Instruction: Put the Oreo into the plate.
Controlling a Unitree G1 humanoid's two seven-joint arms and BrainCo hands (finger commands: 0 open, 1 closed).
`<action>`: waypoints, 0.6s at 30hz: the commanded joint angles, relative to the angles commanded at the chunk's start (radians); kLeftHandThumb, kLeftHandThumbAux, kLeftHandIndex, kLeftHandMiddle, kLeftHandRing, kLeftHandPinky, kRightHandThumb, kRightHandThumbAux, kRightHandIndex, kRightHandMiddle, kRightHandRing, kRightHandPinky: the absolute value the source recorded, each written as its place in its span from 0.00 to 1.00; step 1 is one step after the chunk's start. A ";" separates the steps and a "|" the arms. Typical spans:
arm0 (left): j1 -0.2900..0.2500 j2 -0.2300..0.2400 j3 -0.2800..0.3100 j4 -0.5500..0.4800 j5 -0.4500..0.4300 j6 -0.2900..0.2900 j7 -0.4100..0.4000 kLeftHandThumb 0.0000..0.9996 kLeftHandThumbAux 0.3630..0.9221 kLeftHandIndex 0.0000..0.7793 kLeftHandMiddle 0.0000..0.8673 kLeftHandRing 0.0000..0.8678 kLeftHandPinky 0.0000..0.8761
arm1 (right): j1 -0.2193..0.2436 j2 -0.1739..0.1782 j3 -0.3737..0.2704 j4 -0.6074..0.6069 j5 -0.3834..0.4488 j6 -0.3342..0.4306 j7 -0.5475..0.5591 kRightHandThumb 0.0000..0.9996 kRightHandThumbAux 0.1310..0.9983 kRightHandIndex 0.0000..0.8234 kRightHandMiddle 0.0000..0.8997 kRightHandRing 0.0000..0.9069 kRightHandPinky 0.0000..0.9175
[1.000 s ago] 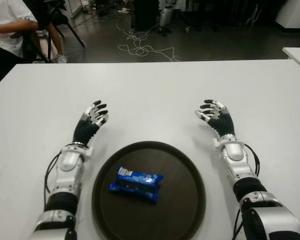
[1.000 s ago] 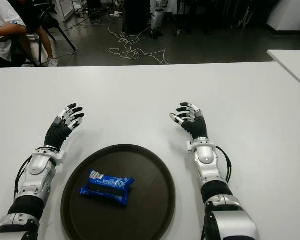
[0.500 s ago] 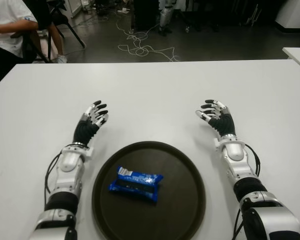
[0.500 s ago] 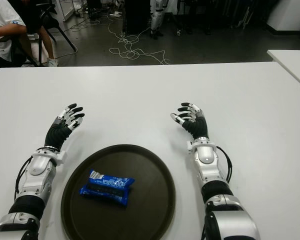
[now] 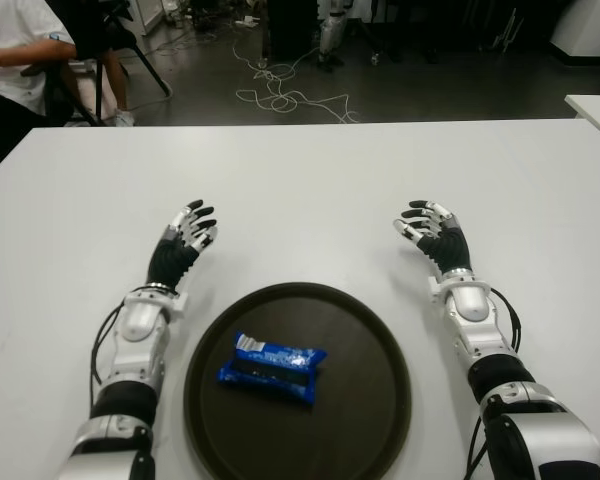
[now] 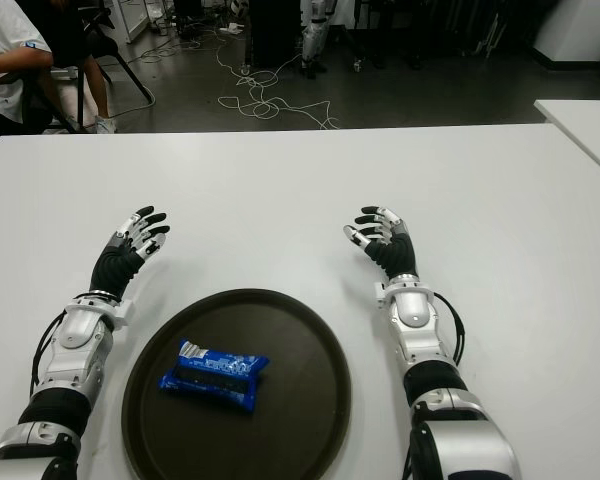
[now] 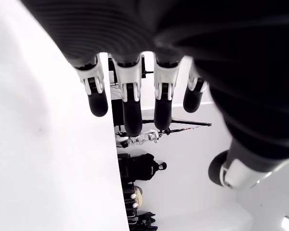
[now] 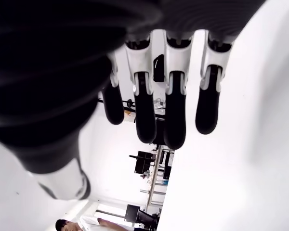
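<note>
Oreo: the Oreo pack is lying flat inside the plate, a little left of its centre and slightly towards the far side, with no robot hand touching it.
Progress: by my reading the job looks done, since the pack sits fully within the rim; nothing seems left except perhaps drawing the arms back.
Look of the pack: a blue wrapper with white lettering and a dark band showing along its middle, crimped at both ends, slightly askew so the right end sits nearer than the left; it seems intact and not crushed.
Plate: a dark, round, shallow tray with a raised rim, sitting on the near part of the white worktop, between the two arms.
Left robot hand: the left robot hand shows left of the plate and beyond it, fingers spread and relaxed, holding nothing; its wrist view shows bare fingertips, white worktop and the room beyond.
Right robot hand: the right robot hand shows right of the plate and beyond it, fingers loosely extended, empty too.
Beyond the worktop: a seated person at far left, and cables on the dark floor.
</note>
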 joint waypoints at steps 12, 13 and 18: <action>-0.009 0.000 0.002 0.013 0.002 -0.011 0.005 0.13 0.45 0.10 0.21 0.19 0.15 | -0.007 -0.004 0.004 0.012 -0.009 0.000 -0.005 0.26 0.70 0.39 0.44 0.44 0.45; -0.009 0.000 0.002 0.013 0.001 -0.010 0.004 0.13 0.45 0.11 0.21 0.19 0.15 | -0.007 -0.004 0.004 0.011 -0.010 0.000 -0.006 0.26 0.70 0.38 0.43 0.44 0.45; -0.010 0.000 0.004 0.013 -0.001 -0.004 0.005 0.13 0.46 0.11 0.21 0.19 0.14 | -0.007 -0.002 0.005 0.012 -0.012 0.001 -0.013 0.24 0.70 0.38 0.43 0.43 0.44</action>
